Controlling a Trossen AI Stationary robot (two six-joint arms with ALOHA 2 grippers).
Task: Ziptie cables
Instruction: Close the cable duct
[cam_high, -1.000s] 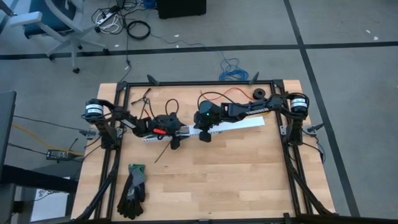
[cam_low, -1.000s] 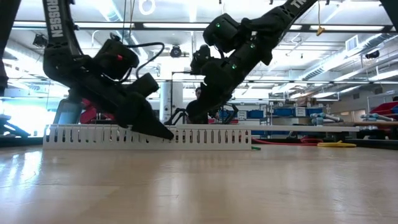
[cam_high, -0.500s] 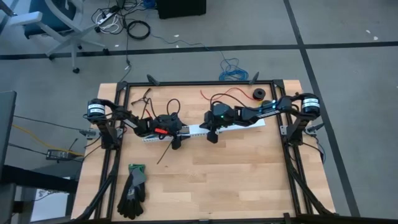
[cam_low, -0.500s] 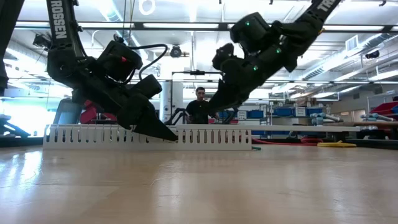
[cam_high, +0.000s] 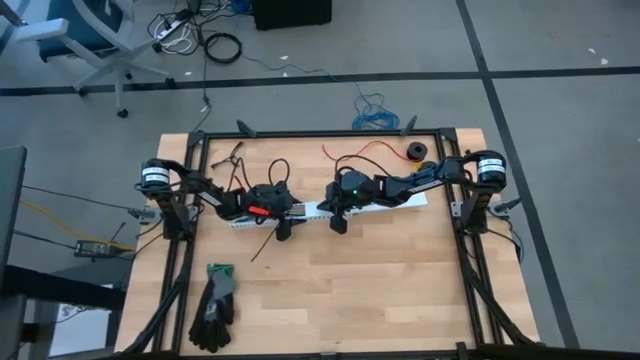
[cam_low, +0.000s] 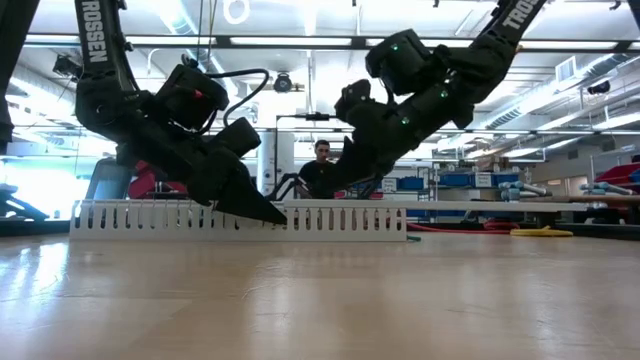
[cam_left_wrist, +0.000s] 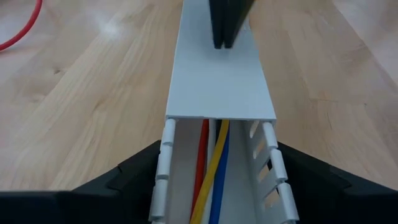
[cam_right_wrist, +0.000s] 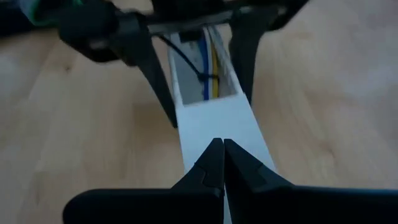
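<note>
1. The left claw stands spread wide, 1 finger on each outer side of the white channel, straddling its slotted, uncovered end; whether the fingers touch the channel walls cannot be told.
2. The right claw is closed, its 2 fingertips pressed together right over the channel's flat white cover, just beyond the edge where the cover stops.
3. The cables lie inside the channel, running lengthwise between its slotted walls and passing under the cover; yellow, blue, red and white strands show in the open part.
4. In the right wrist view a thin dark strap crosses the cables inside the channel's open part.
5. The channel rests on the wooden tabletop, slightly angled, between the 2 arms.
6. A pair of dark gloves lies on the tabletop, well apart from the channel, toward the front on the left arm's side.
7. A thin red wire curls on the tabletop behind the channel.
</note>
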